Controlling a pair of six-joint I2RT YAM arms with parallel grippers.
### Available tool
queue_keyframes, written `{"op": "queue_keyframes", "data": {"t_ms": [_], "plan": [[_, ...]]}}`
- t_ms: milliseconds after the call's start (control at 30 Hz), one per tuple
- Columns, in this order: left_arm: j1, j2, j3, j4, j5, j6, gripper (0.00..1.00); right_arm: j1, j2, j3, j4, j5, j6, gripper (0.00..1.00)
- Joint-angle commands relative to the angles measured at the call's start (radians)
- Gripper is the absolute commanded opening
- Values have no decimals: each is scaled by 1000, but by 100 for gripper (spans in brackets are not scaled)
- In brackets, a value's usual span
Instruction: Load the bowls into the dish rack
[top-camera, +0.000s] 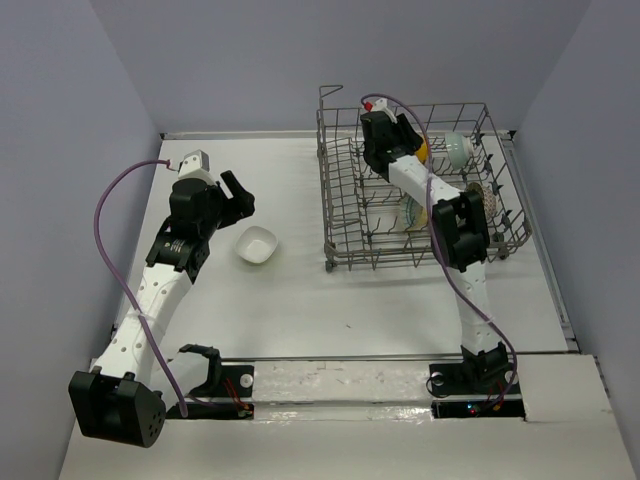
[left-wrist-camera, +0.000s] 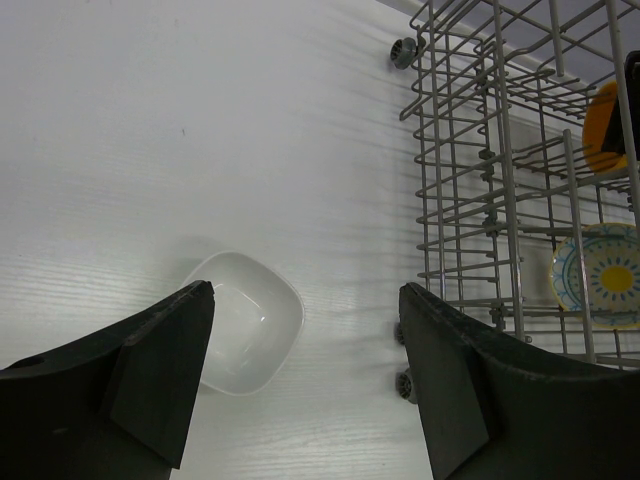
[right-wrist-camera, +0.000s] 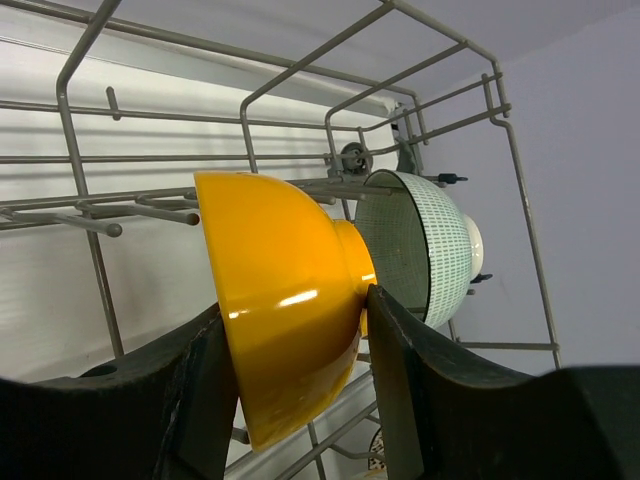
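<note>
My right gripper (right-wrist-camera: 295, 310) is shut on the orange-yellow bowl (right-wrist-camera: 280, 300), one finger on its inside and one at its foot. It holds the bowl on edge inside the grey wire dish rack (top-camera: 345, 215), just left of a pale teal bowl (right-wrist-camera: 420, 245). A blue-rimmed bowl with a yellow flower (left-wrist-camera: 610, 275) and a brown-speckled bowl (top-camera: 492, 195) also stand in the rack. The white squarish bowl (top-camera: 257, 244) sits upright on the table left of the rack. Above it hangs my left gripper (left-wrist-camera: 305, 370), open and empty, its left finger over the bowl's edge.
The rack stands on small wheels (left-wrist-camera: 405, 385) at the table's far right, its tall handle (top-camera: 330, 95) at the back left corner. Grey walls close in the table on three sides. A white strip (top-camera: 340, 380) runs along the near edge between the arm bases.
</note>
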Motion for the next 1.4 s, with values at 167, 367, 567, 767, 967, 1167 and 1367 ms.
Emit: {"op": "queue_keyframes", "data": {"t_ms": [167, 367, 567, 767, 967, 1167, 1367], "plan": [[8, 5, -7, 35, 0, -2, 84, -41, -94, 51, -103, -128, 195, 54], [8, 8, -9, 35, -2, -1, 84, -59, -112, 20, -143, -194, 256, 54], [8, 12, -9, 35, -3, -1, 84, -59, -144, 5, -143, -186, 269, 62], [8, 14, -9, 35, -5, 2, 84, -59, -175, 5, -152, -188, 281, 73], [8, 17, -10, 38, 1, 2, 84, -59, -203, -21, -155, -202, 310, 76], [8, 14, -10, 38, -5, 1, 84, -59, -235, -35, -166, -254, 338, 76], [8, 22, -9, 33, -8, 2, 84, -59, -272, -51, -175, -370, 384, 76]]}}
